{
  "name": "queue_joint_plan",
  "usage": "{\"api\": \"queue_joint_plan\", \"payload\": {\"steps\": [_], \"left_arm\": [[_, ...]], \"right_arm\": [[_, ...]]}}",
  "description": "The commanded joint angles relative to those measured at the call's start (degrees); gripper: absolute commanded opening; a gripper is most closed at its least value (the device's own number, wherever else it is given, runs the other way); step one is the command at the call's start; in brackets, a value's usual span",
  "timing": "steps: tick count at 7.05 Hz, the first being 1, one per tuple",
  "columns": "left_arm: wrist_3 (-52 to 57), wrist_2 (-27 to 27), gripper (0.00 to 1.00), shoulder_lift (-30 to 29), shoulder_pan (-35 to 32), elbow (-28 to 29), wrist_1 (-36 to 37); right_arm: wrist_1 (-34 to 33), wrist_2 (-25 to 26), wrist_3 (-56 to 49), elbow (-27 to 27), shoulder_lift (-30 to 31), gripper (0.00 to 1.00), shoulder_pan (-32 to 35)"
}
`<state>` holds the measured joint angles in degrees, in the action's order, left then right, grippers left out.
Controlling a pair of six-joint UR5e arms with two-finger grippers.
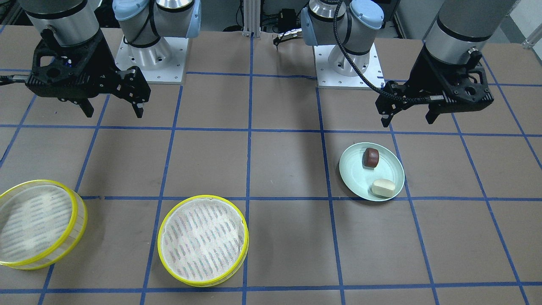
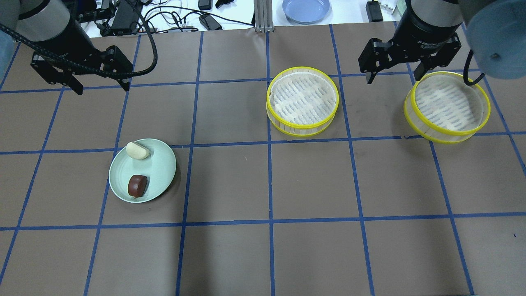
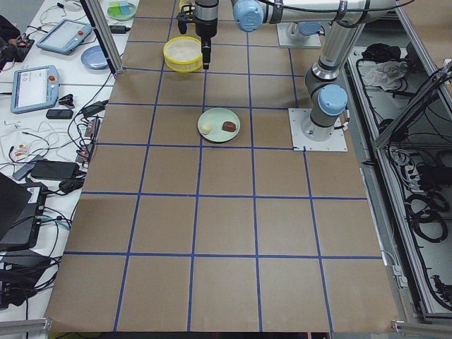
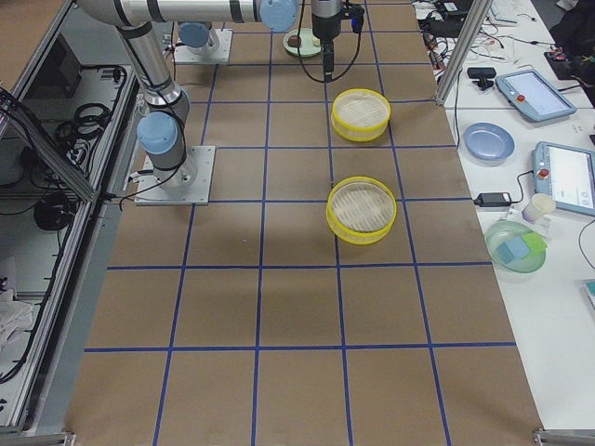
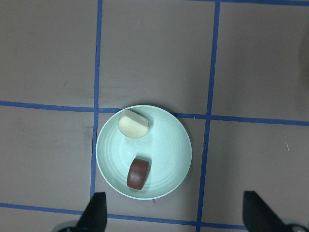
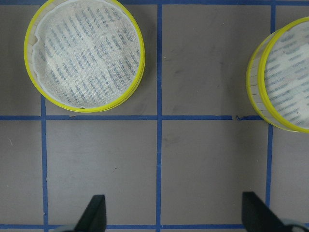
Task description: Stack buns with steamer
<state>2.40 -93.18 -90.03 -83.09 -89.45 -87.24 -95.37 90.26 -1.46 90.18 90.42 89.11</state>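
A pale cream bun [image 2: 138, 151] and a dark reddish-brown bun [image 2: 137, 185] lie on a pale green plate [image 2: 160, 164] on the left side of the table. Two yellow-rimmed steamer trays stand apart, one near the middle [image 2: 303, 98] and one at the right [image 2: 447, 105]; both hold nothing. My left gripper [image 2: 102, 88] is open and empty, hovering beyond the plate; its wrist view shows both buns [image 5: 133, 124] [image 5: 138, 173]. My right gripper [image 2: 393, 78] is open and empty, hovering between the two trays [image 6: 86, 53] [image 6: 289, 77].
Blue tape lines grid the brown table. The two arm bases [image 1: 152, 59] [image 1: 349, 63] stand at the robot's edge. A blue plate [image 2: 306, 7], cables and tablets lie beyond the far edge.
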Motion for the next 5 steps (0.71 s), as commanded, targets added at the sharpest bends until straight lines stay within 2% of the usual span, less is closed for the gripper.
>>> {"api": "queue_joint_plan", "payload": {"steps": [1, 3, 5], "left_arm": [[0.8, 0.1, 1.0, -0.5, 3.4, -0.7, -3.0], [4.2, 0.7, 1.0, -2.0, 8.9, -5.7, -2.1], [2.4, 0.8, 1.0, -6.2, 9.2, -7.7, 2.2]], "right_arm": [[0.0, 0.0, -0.1, 0.0, -0.1, 1.0, 0.0], [0.0, 0.0, -0.3, 0.0, -0.1, 1.0, 0.0], [0.0, 0.0, -0.3, 0.0, -0.1, 1.0, 0.0]]}}
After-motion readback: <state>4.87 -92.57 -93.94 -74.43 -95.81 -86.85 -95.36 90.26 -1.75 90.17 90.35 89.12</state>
